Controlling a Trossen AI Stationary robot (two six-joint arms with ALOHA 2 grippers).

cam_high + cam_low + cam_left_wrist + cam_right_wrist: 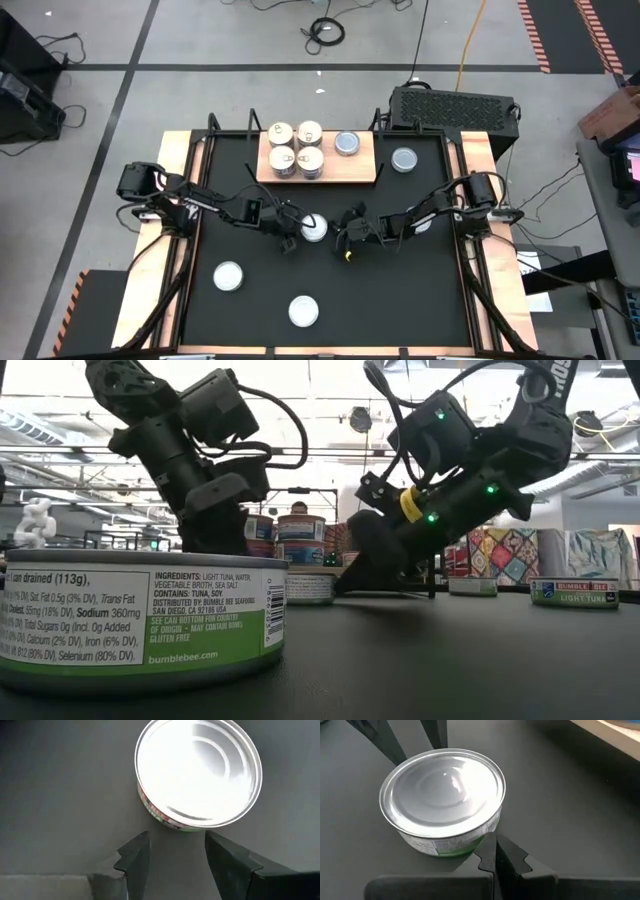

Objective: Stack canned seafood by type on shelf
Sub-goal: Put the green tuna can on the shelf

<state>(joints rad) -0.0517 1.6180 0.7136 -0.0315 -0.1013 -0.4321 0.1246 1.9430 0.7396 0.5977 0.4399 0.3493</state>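
Note:
A tin of canned seafood with a plain silvery top point(313, 227) stands upright on the black table's middle. My left gripper point(176, 840) is open at its left side, fingertips just short of its wall. My right gripper point(492, 845) is shut at its right side. The shelf point(365, 170), a light wooden board at the far edge, carries several printed-top tins point(297, 148) stacked at its left and one silvery-blue tin point(347, 144) to their right. My right gripper meets the middle tin's side wall point(479, 836), low down near its bottom rim, with the tips of its shut fingers. It comes slanting down from the table's right. The tin stands upright with its base on the table.
Another tin point(404, 159) sits on the table right of the shelf. Two more tins point(228, 276) point(303, 310) stand toward the near edge; the nearer one fills the low view's left point(140, 620). Wooden side strips point(160, 240) border the table.

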